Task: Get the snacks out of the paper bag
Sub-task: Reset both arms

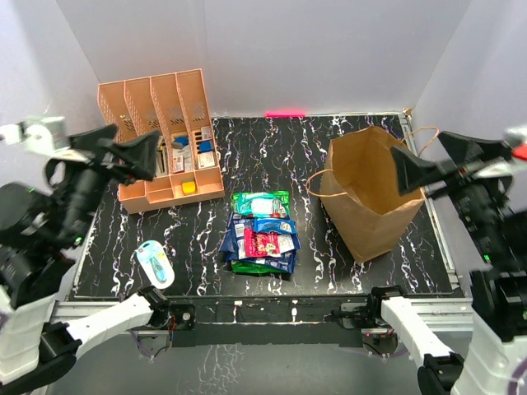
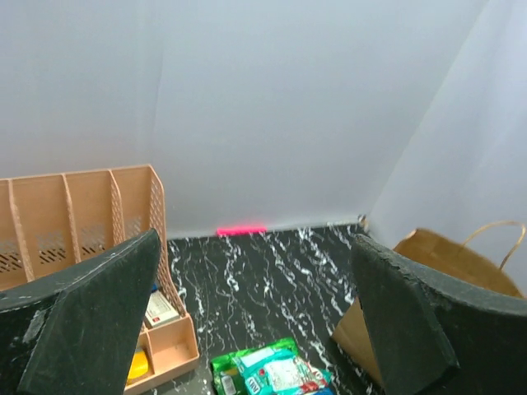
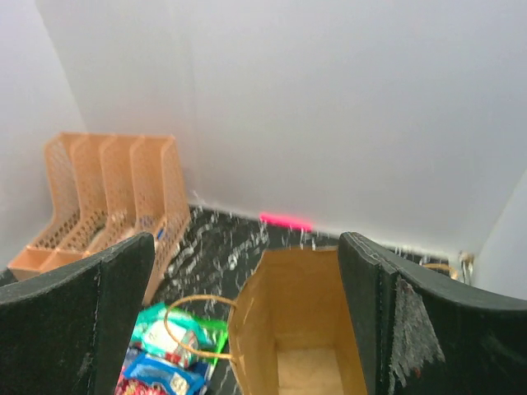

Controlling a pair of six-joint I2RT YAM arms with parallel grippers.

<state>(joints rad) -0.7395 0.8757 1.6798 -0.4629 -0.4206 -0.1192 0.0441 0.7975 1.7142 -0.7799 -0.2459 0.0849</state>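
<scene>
The brown paper bag (image 1: 362, 222) stands upright and open at the right of the table, handles up. In the right wrist view the paper bag (image 3: 284, 313) shows a bare bottom. The snacks (image 1: 262, 233), green, blue and red foil packets, lie stacked on the table left of the bag, apart from it. My left gripper (image 1: 123, 148) hangs open in the air near the organiser, holding nothing. My right gripper (image 1: 440, 160) hovers open above the bag's right rim, also holding nothing. The left wrist view has the snacks (image 2: 272, 370) low between the wide-apart left gripper (image 2: 255, 239) fingers; the right gripper (image 3: 247, 239) looks down into the bag.
A peach-orange file organiser (image 1: 165, 132) with small stationery stands at the back left. A light-blue and white oval gadget (image 1: 155, 263) lies near the front left edge. A pink strip (image 1: 284, 113) marks the back edge. White walls enclose the table.
</scene>
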